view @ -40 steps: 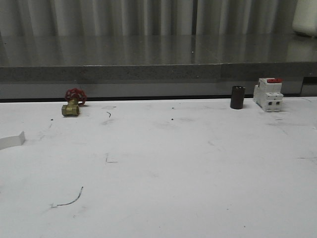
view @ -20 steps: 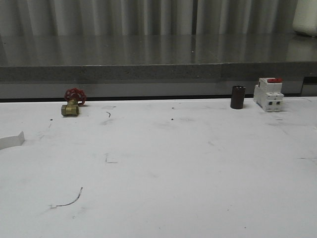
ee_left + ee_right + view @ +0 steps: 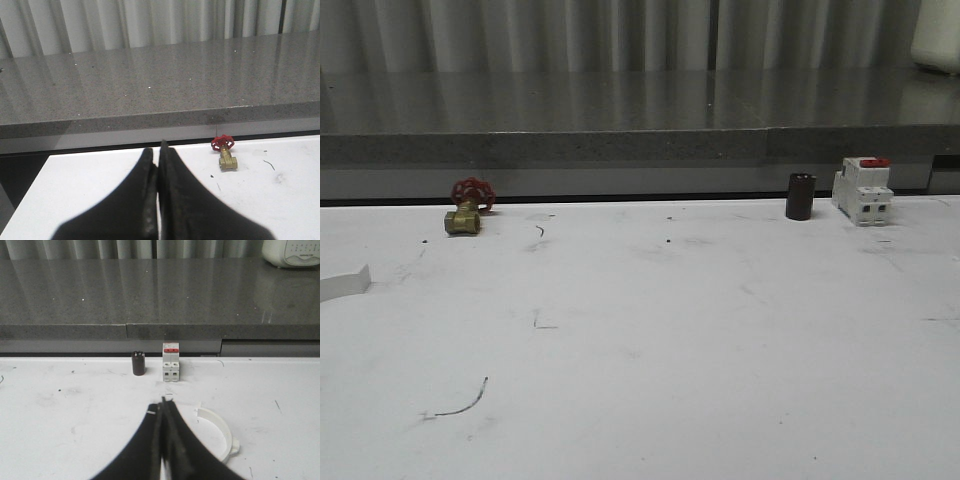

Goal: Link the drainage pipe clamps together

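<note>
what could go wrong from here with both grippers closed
The right gripper is shut with the white clamp half lying partly behind its fingers; descending shut would likely shove it rather than grasp it. The circuit breaker is also white and stands just beyond, so it might be mistaken. The left gripper, also shut, likely has the other clamp half ahead.

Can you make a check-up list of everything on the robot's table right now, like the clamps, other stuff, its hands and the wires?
Surface: white table, scuffed with dark marks.
Job's things: one white half-ring clamp lies behind the right end effector; a white piece sits at the table's left edge, likely the other clamp half.
Clutter: brass valve with red handle, black cylinder, white circuit breaker.
End effectors: left end effector shut, right shut, both empty.
Cables: nothing seen.
Surroundings: grey counter, corrugated wall.
</note>
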`<action>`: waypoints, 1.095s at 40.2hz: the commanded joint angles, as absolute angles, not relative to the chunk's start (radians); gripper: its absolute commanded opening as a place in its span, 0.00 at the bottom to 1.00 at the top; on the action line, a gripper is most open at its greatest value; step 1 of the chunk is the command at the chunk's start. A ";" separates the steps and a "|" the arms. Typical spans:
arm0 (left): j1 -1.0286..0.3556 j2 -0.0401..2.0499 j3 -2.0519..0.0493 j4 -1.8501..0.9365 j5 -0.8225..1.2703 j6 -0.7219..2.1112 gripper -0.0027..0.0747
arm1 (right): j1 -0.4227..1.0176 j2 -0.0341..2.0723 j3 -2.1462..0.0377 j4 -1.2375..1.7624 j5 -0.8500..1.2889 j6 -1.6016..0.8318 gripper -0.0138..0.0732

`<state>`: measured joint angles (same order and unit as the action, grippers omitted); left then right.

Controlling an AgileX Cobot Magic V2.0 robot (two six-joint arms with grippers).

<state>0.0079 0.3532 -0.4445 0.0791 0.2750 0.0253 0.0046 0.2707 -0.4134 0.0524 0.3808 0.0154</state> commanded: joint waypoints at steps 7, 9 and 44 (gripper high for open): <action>0.010 0.367 -0.480 0.080 0.217 0.026 0.71 | -0.003 0.287 -0.453 0.023 0.313 0.012 0.62; 0.010 0.367 -0.480 0.080 0.217 0.026 0.87 | -0.003 0.287 -0.453 0.012 0.313 0.012 0.76; 0.012 1.127 -0.796 -0.012 0.507 0.026 0.75 | -0.003 0.287 -0.452 -0.012 0.312 0.012 0.90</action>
